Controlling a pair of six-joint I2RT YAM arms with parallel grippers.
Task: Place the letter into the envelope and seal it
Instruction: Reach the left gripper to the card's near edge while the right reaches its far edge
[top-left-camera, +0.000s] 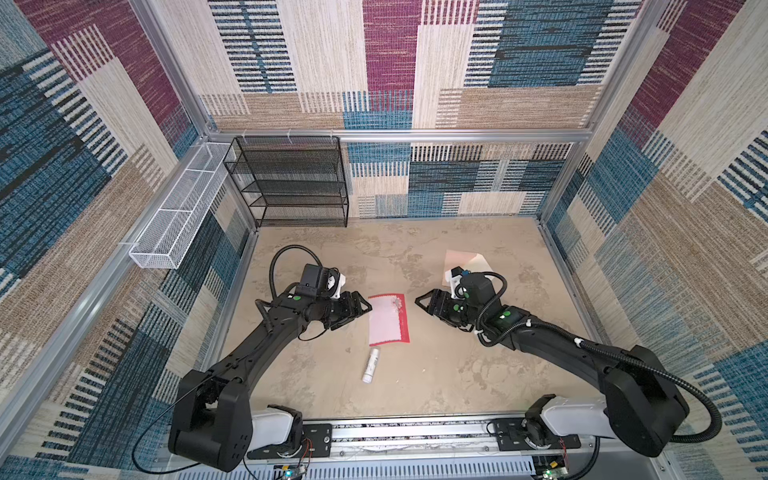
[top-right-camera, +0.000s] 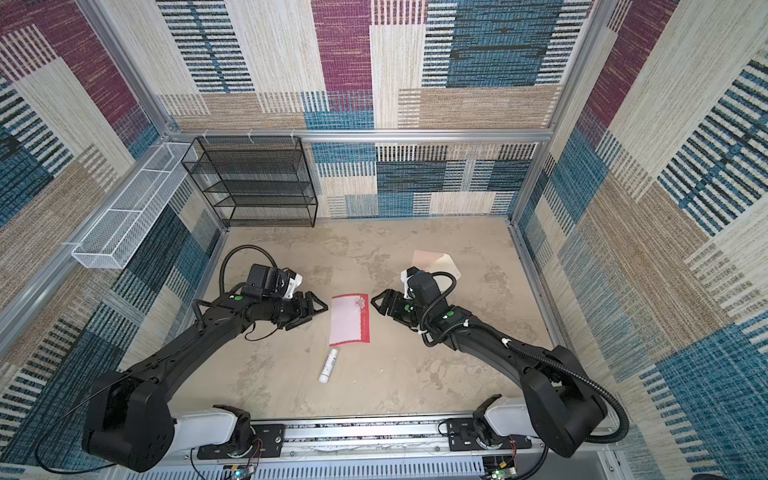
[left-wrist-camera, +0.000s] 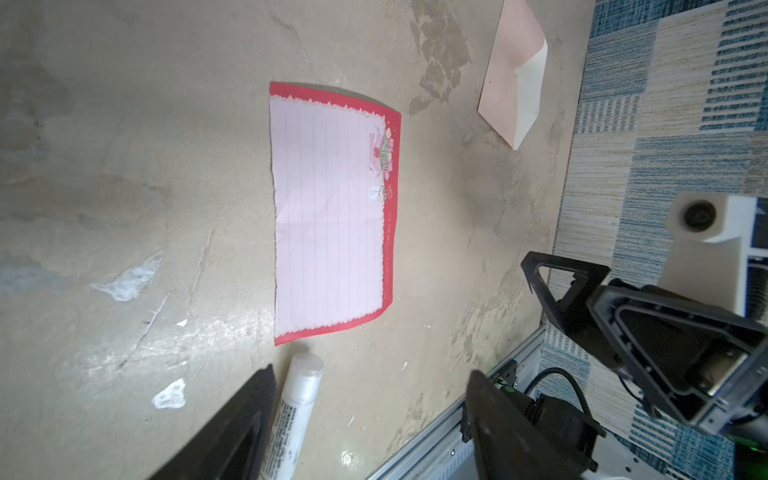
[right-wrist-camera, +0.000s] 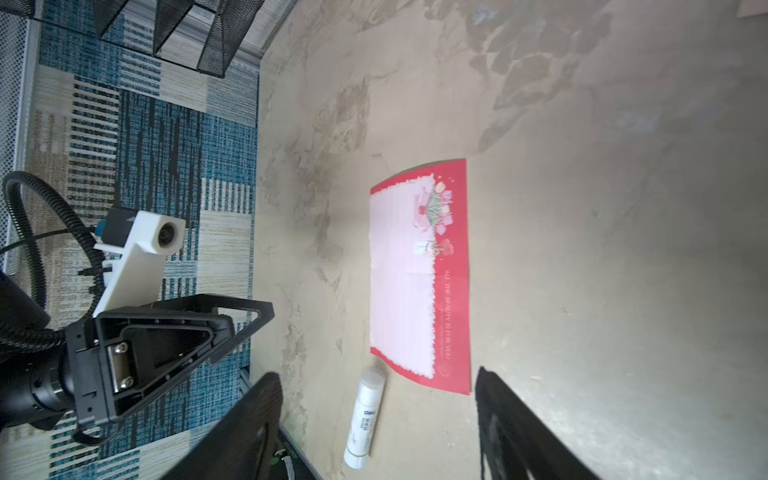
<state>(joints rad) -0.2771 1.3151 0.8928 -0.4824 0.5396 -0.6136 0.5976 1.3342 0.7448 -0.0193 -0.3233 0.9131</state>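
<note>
1. A white wire basket (top-left-camera: 166, 232) hangs on the left wall.
2. A black wire shelf (top-left-camera: 291, 183) stands at the back of the table (top-left-camera: 457, 374), next to the left corner.
3. The left claw (top-left-camera: 357, 316) hangs above the table, just beside the left edge of the letter (top-left-camera: 388, 318). Its jaws stand wide apart and it holds nothing.
4. The letter lies flat in the middle of the table, between the two claws. Its pink face with the red border is up. Little flowers are printed near its far right corner. Neither claw touches it.
5. A small white tube (top-left-camera: 371, 365) lies on the table, just beside the letter's corner on the side near the arm bases.
6. The right claw (top-left-camera: 424, 307) hangs just to the right of the letter and points at it. Its jaws are apart too, and it holds nothing.
7. The envelope (top-left-camera: 461, 259) lies flat toward the back right of the table, well apart from the letter. In both top views the right arm hides part of it. In the left wrist view the cream inside of its flap shows.
</note>
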